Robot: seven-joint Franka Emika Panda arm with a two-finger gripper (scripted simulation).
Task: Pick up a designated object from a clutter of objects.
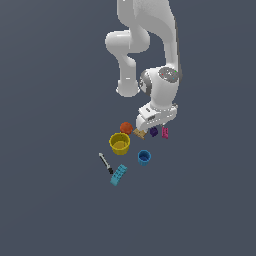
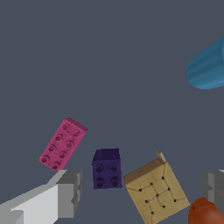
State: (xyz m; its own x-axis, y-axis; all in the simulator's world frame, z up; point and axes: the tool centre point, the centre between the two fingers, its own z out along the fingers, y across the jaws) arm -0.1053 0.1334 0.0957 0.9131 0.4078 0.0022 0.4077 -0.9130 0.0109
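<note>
The dark purple block is a tiny studded piece on the floor between the pink block and the tan block. In the wrist view the purple block lies between my two fingers, nearer one finger, with the tan block beside it and the pink block just outside. My gripper is open and empty, low above these pieces; it also shows in the wrist view.
An orange ball sits by the tan block, near my other finger. A yellow cup, a blue cup, a black-and-white pen and a cyan brick lie further off.
</note>
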